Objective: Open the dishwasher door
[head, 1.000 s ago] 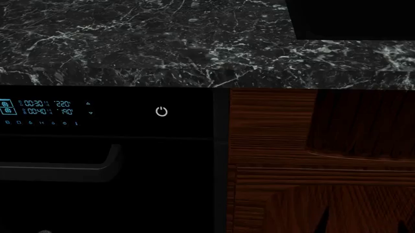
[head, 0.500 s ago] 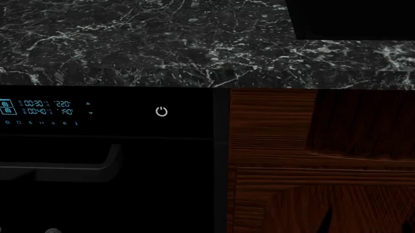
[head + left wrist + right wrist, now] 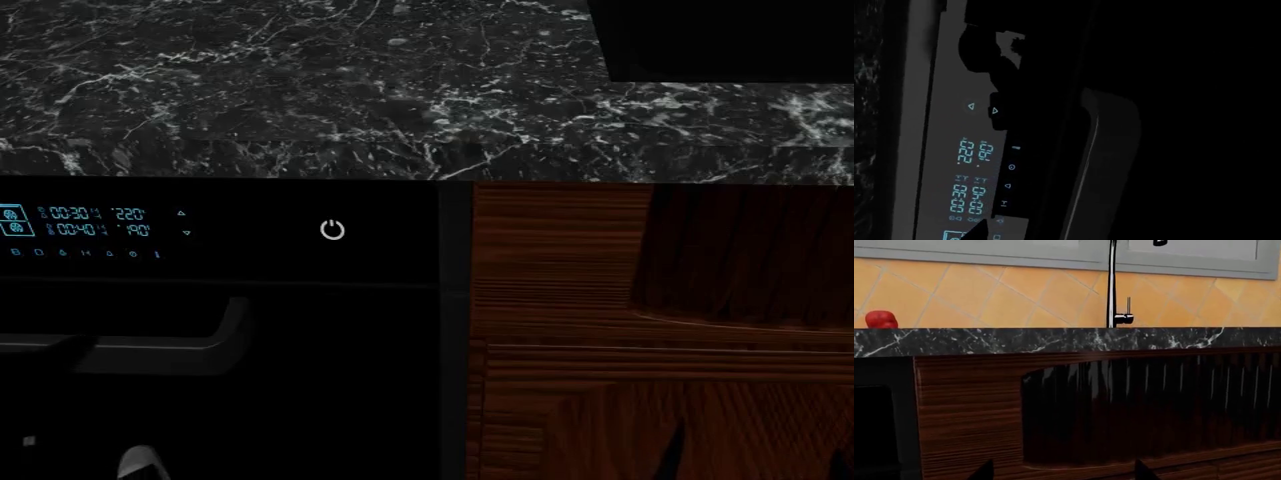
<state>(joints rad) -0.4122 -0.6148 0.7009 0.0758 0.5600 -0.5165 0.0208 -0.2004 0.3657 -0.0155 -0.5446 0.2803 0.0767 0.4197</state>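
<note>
In the head view we find the dishwasher door [image 3: 227,330] directly below us, filling the lower left of the scene beneath the countertop edge. Its bar handle [image 3: 147,345] runs across the panel under the cyan readouts [image 3: 94,222], with the white power symbol [image 3: 332,230] to their right. The door sits flush and shut.

At the very bottom of this view a pale part of the left tool [image 3: 138,462] enters in front of the door, below the handle. We cannot tell whether it is released or clenched. The left wrist view shows the handle [image 3: 1111,160] close by, beside the readouts [image 3: 971,180], with dark silhouettes over the panel.

Just beside the door, to the right, stands the wood-grain cabinet panel [image 3: 654,330]. In the right wrist view two dark tips of the right tool [image 3: 1061,472] appear set apart, released, in front of that cabinet [image 3: 967,405].

Above both lies the black marble surface [image 3: 307,90], with the sink basin [image 3: 721,40] at its far right. Farther back rise a chrome faucet [image 3: 1112,285], an orange tiled wall [image 3: 987,295] and a red object [image 3: 881,320] on the surface.
</note>
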